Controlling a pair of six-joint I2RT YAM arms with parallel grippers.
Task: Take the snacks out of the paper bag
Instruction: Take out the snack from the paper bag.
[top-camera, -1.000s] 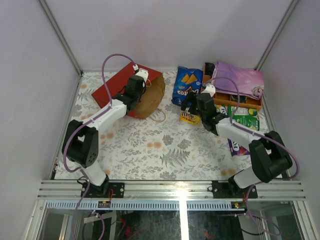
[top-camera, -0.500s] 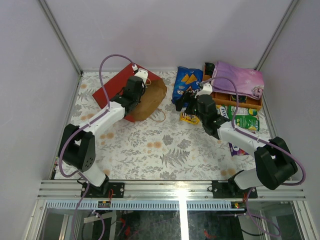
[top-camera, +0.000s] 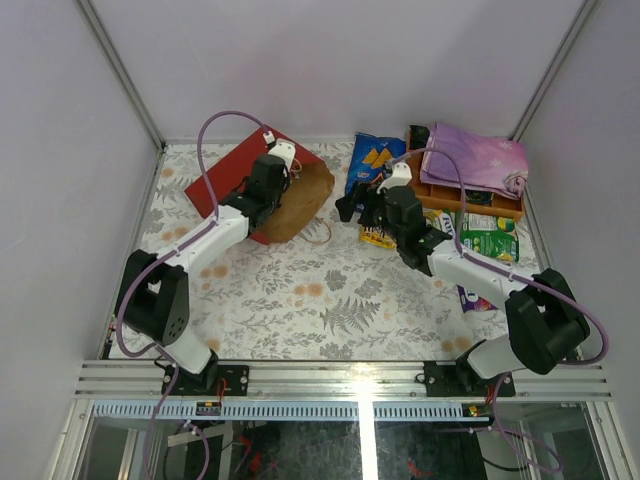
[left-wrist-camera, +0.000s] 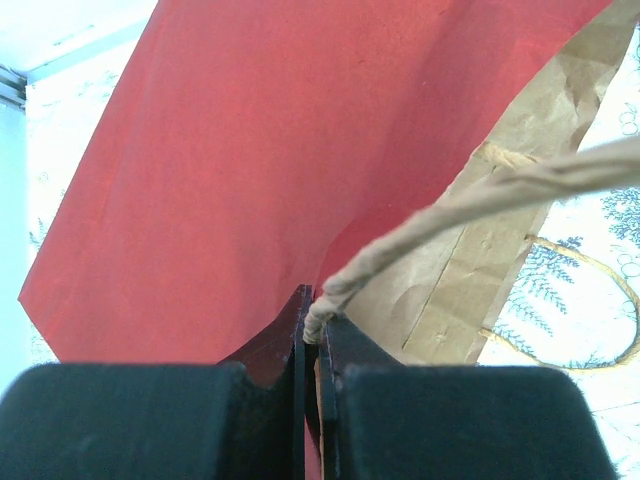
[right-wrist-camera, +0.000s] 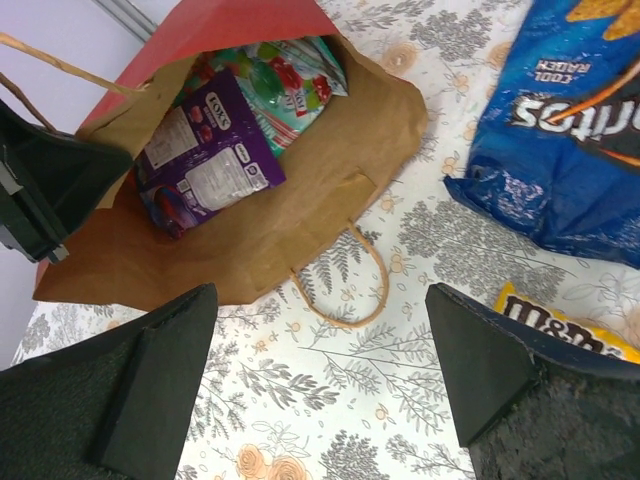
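Paper bag (top-camera: 291, 196) lying open nr far-left corner; L gripper (left-wrist-camera: 312, 338) clamped on its rim.
R gripper (right-wrist-camera: 320, 305) fingers wide apart, facing bag mouth; purple pack (right-wrist-camera: 205, 152) and teal pack (right-wrist-camera: 292, 76) inside.

My top view looks down from behind onto the whole worktop (top-camera: 300, 300). Left wrist sits tight against the bag (left-wrist-camera: 230, 170); right wrist, farther back, shares its mouth.

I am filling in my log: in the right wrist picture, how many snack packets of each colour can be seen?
Purple packet, in the paper bag: 1
Teal packet, in the bag: 1
Blue chip bag: 1
Yellow pack: 1
Total: 4
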